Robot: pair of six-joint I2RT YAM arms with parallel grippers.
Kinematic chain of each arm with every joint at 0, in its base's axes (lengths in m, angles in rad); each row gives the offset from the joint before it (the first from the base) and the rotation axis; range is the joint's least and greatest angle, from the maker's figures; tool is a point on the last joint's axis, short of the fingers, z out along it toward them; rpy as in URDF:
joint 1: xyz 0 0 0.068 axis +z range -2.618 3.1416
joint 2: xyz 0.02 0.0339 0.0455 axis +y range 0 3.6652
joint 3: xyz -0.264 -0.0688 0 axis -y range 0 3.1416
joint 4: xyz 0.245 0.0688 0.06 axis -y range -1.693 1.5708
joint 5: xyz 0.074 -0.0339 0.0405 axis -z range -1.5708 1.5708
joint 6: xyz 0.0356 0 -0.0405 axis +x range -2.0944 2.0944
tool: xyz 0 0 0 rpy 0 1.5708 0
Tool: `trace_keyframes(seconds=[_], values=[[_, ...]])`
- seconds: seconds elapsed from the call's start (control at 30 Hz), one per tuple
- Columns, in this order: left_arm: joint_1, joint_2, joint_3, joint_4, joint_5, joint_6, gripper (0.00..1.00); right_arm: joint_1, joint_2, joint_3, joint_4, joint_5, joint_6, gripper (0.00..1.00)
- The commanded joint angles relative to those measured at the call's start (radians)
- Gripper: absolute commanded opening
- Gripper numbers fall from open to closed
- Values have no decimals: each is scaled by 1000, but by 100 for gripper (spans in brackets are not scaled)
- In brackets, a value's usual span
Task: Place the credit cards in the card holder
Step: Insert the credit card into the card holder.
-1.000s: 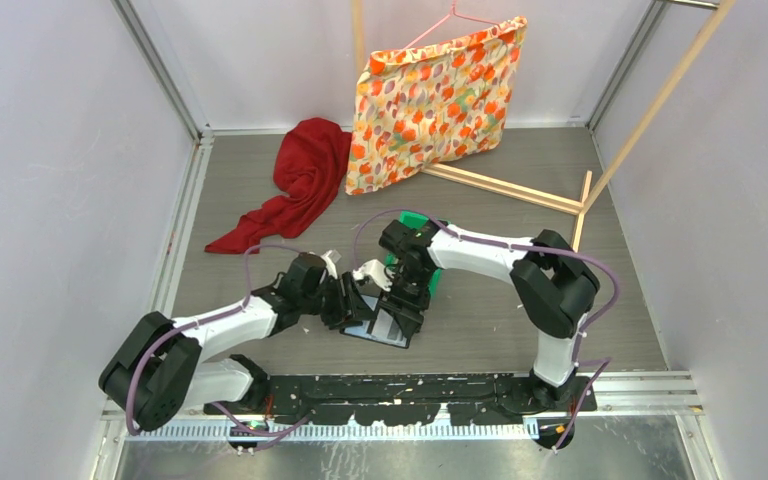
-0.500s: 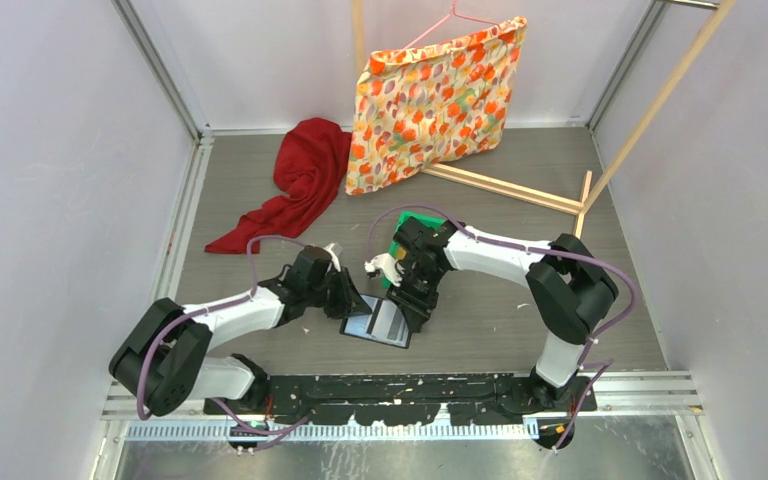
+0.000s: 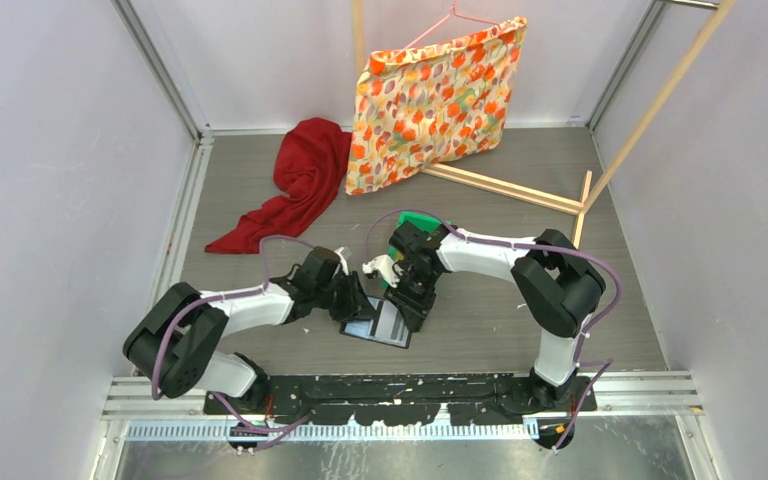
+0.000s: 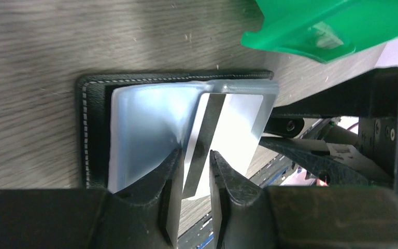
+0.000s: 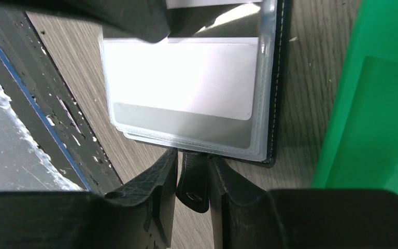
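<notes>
card holder (image 3: pixel 378 325): black, stitched, open flat on wood-grain table (image 4: pixel 41 41), just beside green plastic tray (image 5: pixel 373 104). left gripper (image 4: pixel 195 155): part open over white-grey credit card (image 4: pixel 233 124), dark stripe, far end under clear pocket page. right gripper (image 5: pixel 193 161): pinched on holder's snap tab (image 5: pixel 193 182).

Pale lilac walls (image 3: pixel 60 150) close me in on the left, right and far sides, all evenly lit. The floor (image 3: pixel 520 240) I work on is grey wood-grain board. Toward the far left a red cloth (image 3: pixel 305 175) lies crumpled. Just right of it a flowered orange bag (image 3: pixel 435 100) hangs on a pink hanger (image 3: pixel 457 17). Bare wooden frame (image 3: pixel 505 188) bars run from there to the far right.
</notes>
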Motion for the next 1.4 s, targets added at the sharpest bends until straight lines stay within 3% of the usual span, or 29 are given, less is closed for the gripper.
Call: trace_keyframes(seconds=[0.0, 0.53, 0.77, 0.9, 1.13, 1.27, 1.37], values=[[-28, 16, 17, 42, 45, -6, 27, 8, 13, 15, 32, 20, 23, 33], [-67, 76, 14, 244, 153, -80, 27, 6, 12, 21, 34, 8, 39, 33], [-67, 78, 6, 261, 160, -92, 30, -15, -26, 28, -36, -30, -36, 43], [-66, 16, 6, 202, 113, -64, 37, -57, -123, 9, -141, -125, -160, 59], [-46, -176, 44, 26, 27, 61, 44, -161, -266, 92, -424, -256, -366, 64], [-23, -294, 53, -70, -30, 146, 52, -233, -292, 223, -517, -268, -363, 64], [7, -369, 59, -121, -69, 210, 53, -275, -279, 318, -441, -199, -211, 63]])
